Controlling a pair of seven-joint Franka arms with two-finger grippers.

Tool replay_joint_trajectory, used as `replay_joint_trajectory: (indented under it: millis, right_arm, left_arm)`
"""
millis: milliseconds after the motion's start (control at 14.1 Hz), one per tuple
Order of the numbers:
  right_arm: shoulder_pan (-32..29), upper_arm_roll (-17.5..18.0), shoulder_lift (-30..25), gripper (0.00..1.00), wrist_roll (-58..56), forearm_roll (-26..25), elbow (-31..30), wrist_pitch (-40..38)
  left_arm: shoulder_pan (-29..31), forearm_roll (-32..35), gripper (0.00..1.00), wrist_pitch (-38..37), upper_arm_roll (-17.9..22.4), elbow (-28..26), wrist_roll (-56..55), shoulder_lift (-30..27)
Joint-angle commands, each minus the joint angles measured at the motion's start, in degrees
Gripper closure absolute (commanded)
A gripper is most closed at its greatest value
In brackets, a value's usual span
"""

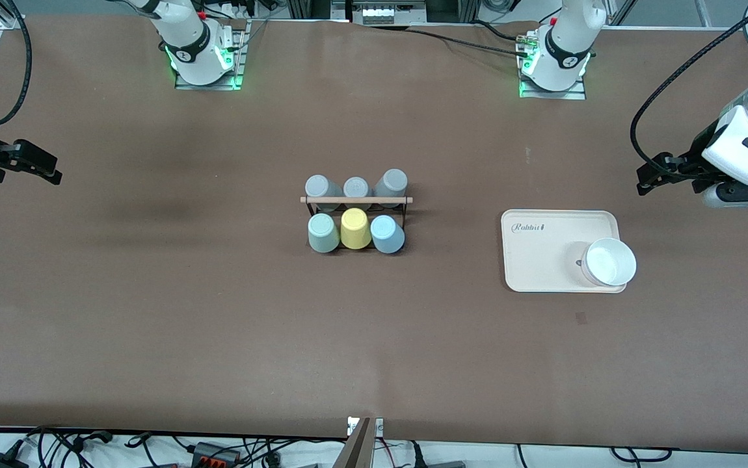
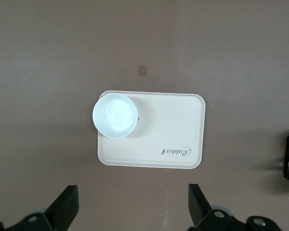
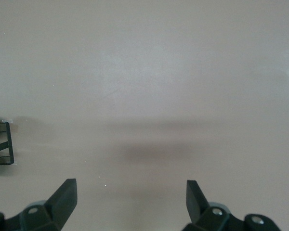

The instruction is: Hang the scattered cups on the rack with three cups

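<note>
The black wire rack [image 1: 312,207] with its wooden rod stands at the table's middle. A pale mint cup [image 1: 323,233] and a light blue cup [image 1: 387,233] sit upturned on its pegs in the row nearer the front camera, with a yellow cup [image 1: 355,228] between them. My left gripper [image 1: 648,179] is open and empty in the air at the left arm's end of the table; it also shows in the left wrist view [image 2: 132,192]. My right gripper [image 1: 52,172] is open and empty in the air at the right arm's end; it also shows in the right wrist view [image 3: 130,187].
Three grey cups [image 1: 356,187] fill the rack's row farther from the front camera. A cream tray [image 1: 536,250] with a white bowl [image 1: 608,261] lies toward the left arm's end; the left wrist view shows the tray [image 2: 173,125] and the bowl [image 2: 115,115].
</note>
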Motion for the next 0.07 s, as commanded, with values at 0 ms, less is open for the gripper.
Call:
replay_joint_trajectory:
  millis: [0]
  right_arm:
    - [-0.31, 0.27, -1.13, 0.00, -1.14, -0.04, -0.94, -0.23]
  left_arm:
    - [0.55, -0.55, 0.00, -0.21, -0.20, -0.39, 1.32, -0.76]
